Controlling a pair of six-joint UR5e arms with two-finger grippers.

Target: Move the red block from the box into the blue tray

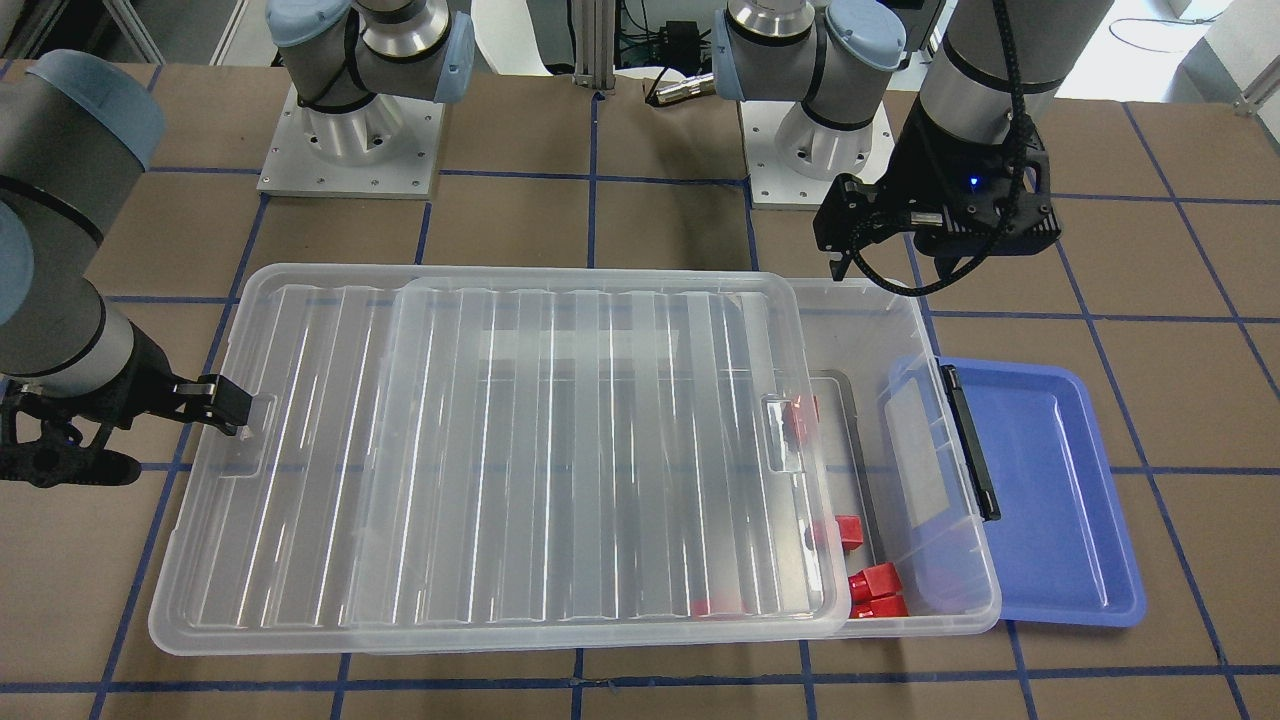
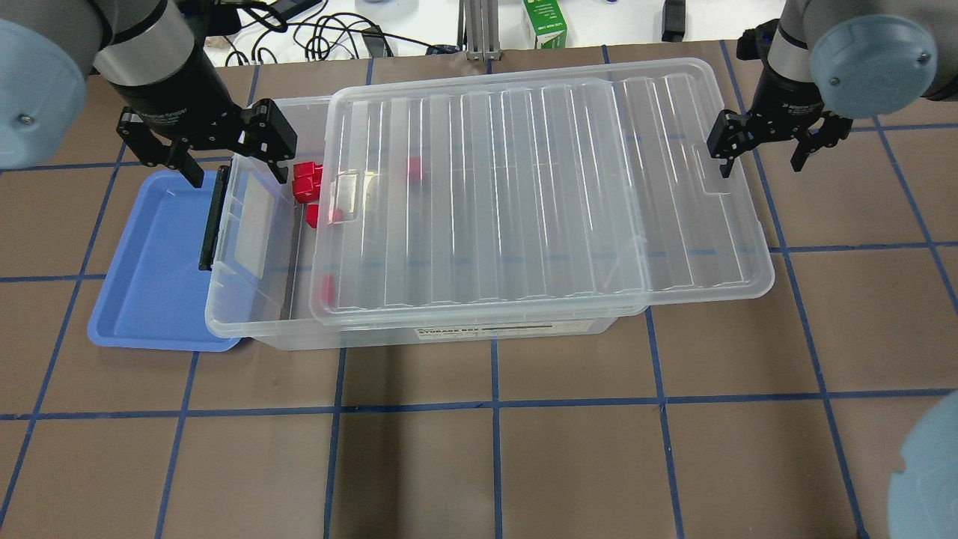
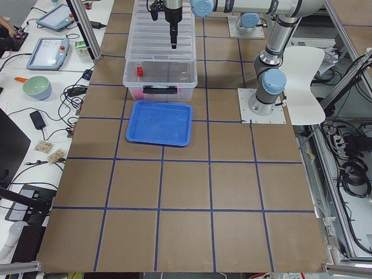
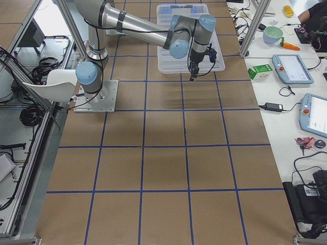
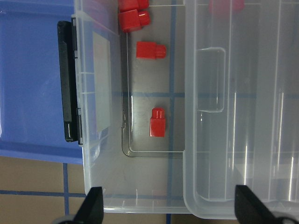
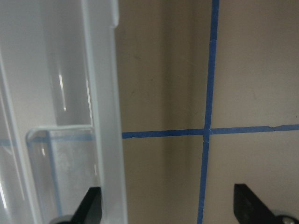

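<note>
The box (image 2: 247, 318) is a clear bin whose ribbed lid (image 2: 524, 187) is slid toward my right, leaving its left end uncovered. Several red blocks lie in that opening: a cluster (image 2: 303, 183) and single ones (image 5: 157, 122) (image 5: 150, 50). Another sits under the lid (image 2: 415, 168). The blue tray (image 2: 150, 284) lies empty against the box's latch end (image 2: 212, 221). My left gripper (image 2: 202, 150) is open and empty, hovering over the opening; it also shows in the left wrist view (image 5: 170, 210). My right gripper (image 2: 760, 146) is open and empty at the lid's far right edge (image 6: 105, 140).
A green carton (image 2: 545, 22) and cables (image 2: 329, 34) lie beyond the table's back edge. The brown table (image 2: 494, 449) carries a blue tape grid. Both arm bases (image 1: 350, 140) stand in front of the box.
</note>
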